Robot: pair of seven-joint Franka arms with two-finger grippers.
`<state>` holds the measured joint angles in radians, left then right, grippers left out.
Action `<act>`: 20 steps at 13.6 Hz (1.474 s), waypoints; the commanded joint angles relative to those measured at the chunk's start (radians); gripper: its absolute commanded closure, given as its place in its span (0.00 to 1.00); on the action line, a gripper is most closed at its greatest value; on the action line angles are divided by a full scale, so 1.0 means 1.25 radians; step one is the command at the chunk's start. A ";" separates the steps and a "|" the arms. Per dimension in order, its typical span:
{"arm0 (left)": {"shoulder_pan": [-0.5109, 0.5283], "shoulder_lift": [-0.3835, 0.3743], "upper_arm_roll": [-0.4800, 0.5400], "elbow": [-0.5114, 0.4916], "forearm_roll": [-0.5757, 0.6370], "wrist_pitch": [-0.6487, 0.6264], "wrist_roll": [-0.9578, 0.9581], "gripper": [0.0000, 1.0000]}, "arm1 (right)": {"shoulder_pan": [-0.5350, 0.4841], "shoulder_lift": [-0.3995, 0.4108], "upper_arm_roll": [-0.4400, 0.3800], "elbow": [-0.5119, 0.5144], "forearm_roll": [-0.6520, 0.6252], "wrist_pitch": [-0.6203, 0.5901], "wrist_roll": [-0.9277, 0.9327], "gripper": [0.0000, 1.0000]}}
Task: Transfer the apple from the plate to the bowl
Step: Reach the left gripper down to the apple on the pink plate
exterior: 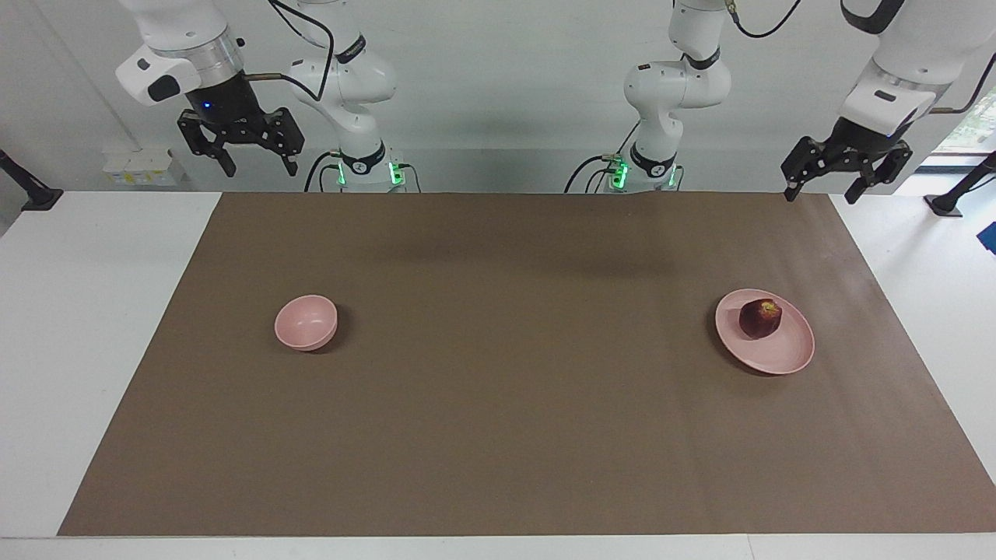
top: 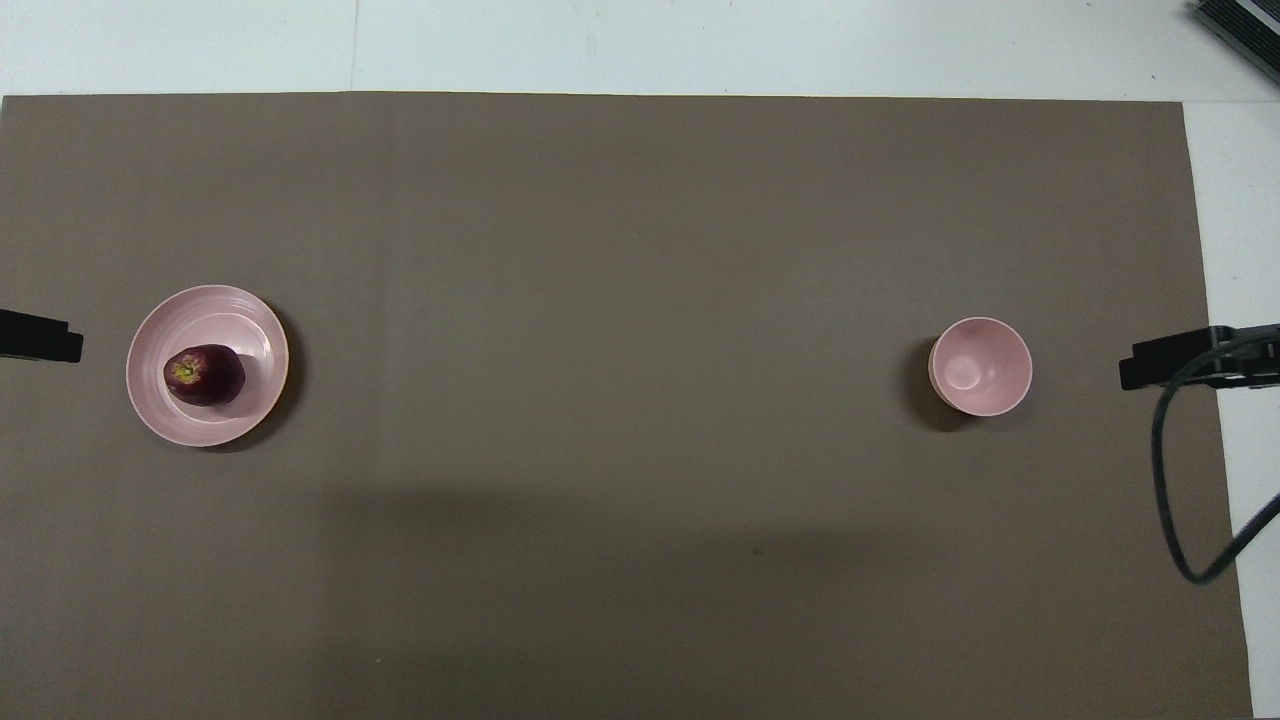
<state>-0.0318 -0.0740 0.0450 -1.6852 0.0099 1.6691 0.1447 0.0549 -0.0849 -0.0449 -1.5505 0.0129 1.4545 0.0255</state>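
The dark red apple [exterior: 760,318] [top: 204,375] lies on the wide pink plate [exterior: 780,355] [top: 236,316], toward the left arm's end of the brown mat. The small deep pink bowl [exterior: 306,322] [top: 980,366] stands empty toward the right arm's end. My left gripper [exterior: 821,192] hangs open and empty in the air over the mat's edge by the robots, at the plate's end; its tip [top: 40,337] shows in the overhead view beside the plate. My right gripper [exterior: 261,169] waits open and empty, high up near its base.
A brown mat [exterior: 498,435] covers most of the white table [exterior: 85,311]. A black cable [top: 1165,480] hangs from the right arm at the mat's edge beside the bowl. Nothing else lies on the mat.
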 commanded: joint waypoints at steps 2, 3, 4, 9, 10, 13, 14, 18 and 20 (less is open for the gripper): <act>0.034 -0.014 0.000 -0.159 0.007 0.171 0.023 0.00 | -0.012 -0.019 0.003 -0.020 0.012 -0.006 -0.029 0.00; 0.045 -0.008 0.000 -0.175 0.007 0.195 0.036 0.00 | -0.012 -0.019 0.003 -0.020 0.012 -0.006 -0.029 0.00; 0.046 0.007 0.001 -0.187 0.007 0.204 0.059 0.00 | -0.012 -0.019 0.003 -0.019 0.012 -0.006 -0.029 0.00; 0.065 0.093 0.000 -0.230 0.007 0.303 0.068 0.00 | -0.012 -0.019 0.003 -0.019 0.012 -0.006 -0.029 0.00; 0.065 0.111 0.000 -0.256 0.007 0.350 0.063 0.00 | -0.012 -0.020 0.003 -0.020 0.012 -0.006 -0.029 0.00; 0.065 0.134 0.000 -0.315 0.007 0.447 0.058 0.00 | -0.012 -0.020 0.003 -0.020 0.012 -0.006 -0.029 0.00; 0.065 0.145 0.000 -0.316 0.007 0.448 0.058 0.00 | -0.012 -0.019 0.003 -0.020 0.012 -0.006 -0.029 0.00; 0.066 0.173 0.001 -0.362 0.007 0.527 0.063 0.01 | -0.012 -0.019 0.003 -0.020 0.012 -0.006 -0.029 0.00; 0.071 0.171 0.002 -0.372 0.007 0.529 0.065 0.13 | -0.012 -0.019 0.003 -0.020 0.012 -0.006 -0.029 0.00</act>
<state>0.0378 0.1533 0.0529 -2.1183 0.0101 2.2965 0.2172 0.0549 -0.0854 -0.0449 -1.5513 0.0129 1.4545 0.0255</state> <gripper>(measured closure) 0.031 0.000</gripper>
